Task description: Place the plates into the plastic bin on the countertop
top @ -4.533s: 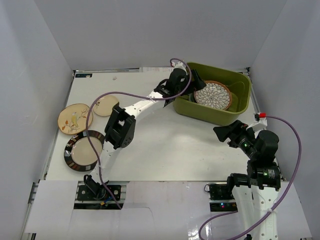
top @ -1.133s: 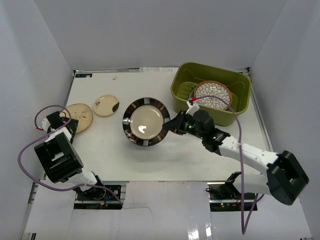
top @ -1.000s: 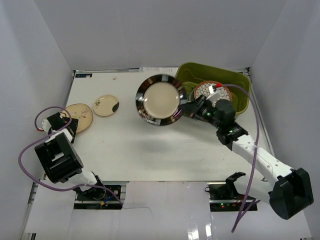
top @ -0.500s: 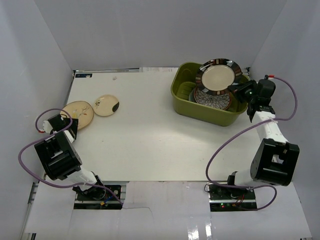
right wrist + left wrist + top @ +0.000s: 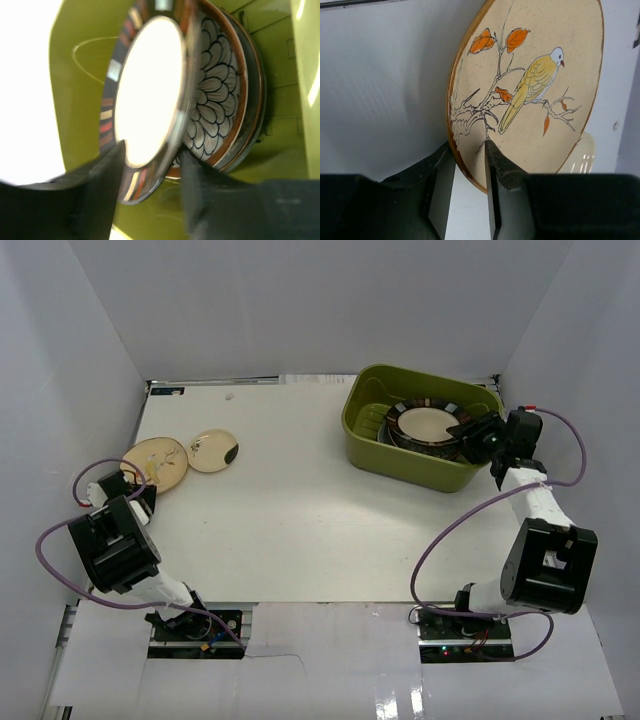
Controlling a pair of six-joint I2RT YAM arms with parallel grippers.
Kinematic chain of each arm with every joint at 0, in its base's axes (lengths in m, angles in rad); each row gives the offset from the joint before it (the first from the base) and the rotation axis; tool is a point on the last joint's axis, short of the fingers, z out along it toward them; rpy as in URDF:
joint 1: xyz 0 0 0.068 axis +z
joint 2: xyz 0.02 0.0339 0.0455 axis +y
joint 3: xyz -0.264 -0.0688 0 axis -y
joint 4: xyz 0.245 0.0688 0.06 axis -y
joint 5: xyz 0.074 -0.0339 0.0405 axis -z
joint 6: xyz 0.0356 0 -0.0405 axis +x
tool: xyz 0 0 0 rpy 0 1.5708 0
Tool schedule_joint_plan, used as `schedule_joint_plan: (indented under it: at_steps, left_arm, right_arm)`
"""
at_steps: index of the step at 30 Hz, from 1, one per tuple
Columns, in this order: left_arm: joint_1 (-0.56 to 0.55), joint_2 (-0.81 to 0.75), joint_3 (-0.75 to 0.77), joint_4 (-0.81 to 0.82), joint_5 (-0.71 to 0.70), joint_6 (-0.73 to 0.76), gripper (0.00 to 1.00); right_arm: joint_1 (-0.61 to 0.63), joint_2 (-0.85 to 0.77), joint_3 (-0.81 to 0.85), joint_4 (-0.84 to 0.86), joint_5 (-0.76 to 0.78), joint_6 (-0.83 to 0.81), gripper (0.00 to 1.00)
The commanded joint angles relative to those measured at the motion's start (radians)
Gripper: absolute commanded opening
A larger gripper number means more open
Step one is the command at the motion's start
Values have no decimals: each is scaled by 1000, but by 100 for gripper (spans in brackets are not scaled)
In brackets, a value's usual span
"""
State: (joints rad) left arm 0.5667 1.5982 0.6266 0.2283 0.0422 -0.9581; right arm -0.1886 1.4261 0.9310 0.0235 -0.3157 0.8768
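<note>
The olive-green plastic bin (image 5: 362,406) stands at the back right of the countertop (image 5: 300,520). In it the cream plate (image 5: 428,426) (image 5: 145,85) with the dark, striped rim leans on the white-brown petal plate (image 5: 216,100), with darker plates under that. My right gripper (image 5: 476,432) (image 5: 152,150) is open, its fingers wide apart on either side of the striped plate's rim. At the far left my left gripper (image 5: 133,486) (image 5: 467,147) is closing on the near rim of a cream plate with a yellow bird (image 5: 160,461) (image 5: 530,90), which is tilted. A smaller cream plate (image 5: 213,450) lies beside it.
Pale walls enclose the countertop on three sides. The left arm sits hard against the left wall (image 5: 70,420). The right arm's purple cable (image 5: 440,540) loops over the right side of the countertop. The bin's green wall (image 5: 75,105) shows around the plates in the right wrist view.
The right arm carried the striped-rim plate from the front left of the table into the bin, lowered it onto the petal plate and opened its jaws. The left jaws are closing on the bird plate's rim.
</note>
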Motion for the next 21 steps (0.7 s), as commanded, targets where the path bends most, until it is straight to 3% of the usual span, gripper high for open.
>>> schedule_joint_plan:
  at_steps: [1,2,4,5,6,7,8,9,14,21]
  left_arm:
    - [-4,29,-38,-76,-4,10,39]
    - [-4,20,-39,-76,-7,15,36]
    - [-2,11,-48,-75,-8,13,30]
    - [-4,0,-48,-73,-7,13,24]
    - [-2,-6,-48,-76,-8,18,20]
    - [-4,-12,-48,-78,-11,19,15]
    - [-4,-30,-51,-78,-13,22,3]
    - [-4,-40,-51,-83,-13,34,0]
    - [-4,-147,-73,-104,4,35,0]
    - [-4,-371,-67,-188,25,32,0]
  right_arm:
    - [-2,-95,-11,108,-5,-33,55]
    - [-3,-108,-15,101,0,-39,67]
    - [-3,-136,-26,81,12,-51,81]
    - [-2,-147,-26,73,9,-55,94]
    - [-2,-157,-24,63,7,-61,98]
    - [-3,-185,-21,40,6,-80,94]
    - [-2,-200,-21,29,4,-91,92]
    - [-2,-217,-24,23,-3,-99,90]
    - [24,-334,-86,18,-74,-121,90]
    - [248,-414,-126,-13,-14,-162,90]
